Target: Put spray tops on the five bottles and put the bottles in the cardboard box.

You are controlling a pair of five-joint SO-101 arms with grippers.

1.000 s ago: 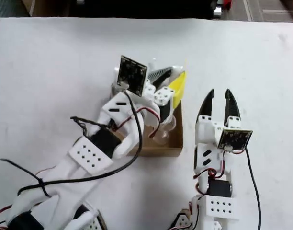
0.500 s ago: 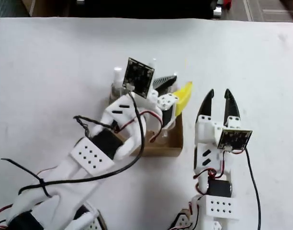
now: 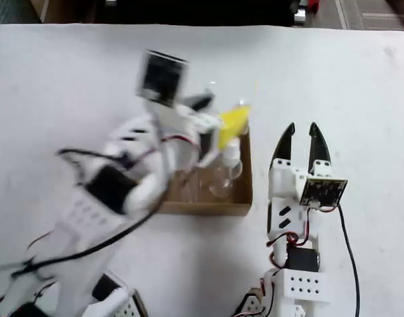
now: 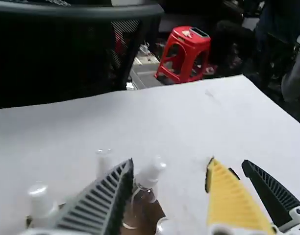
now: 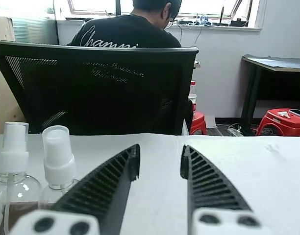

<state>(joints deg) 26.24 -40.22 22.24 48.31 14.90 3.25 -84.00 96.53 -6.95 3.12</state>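
We see the left claw spread wide and empty. Its grey ribbed finger and yellow finger are poised above the cardboard box, and one spray-topped bottle shows in the gap between them. The right claw lies just beside the box's right wall, its black fingers parted only narrowly and gripping nothing. From its wrist view we make out two clear bottles with white spray tops standing side by side. The box sits near the middle of the white tabletop with clear bottles upright inside; we cannot count them for certain.
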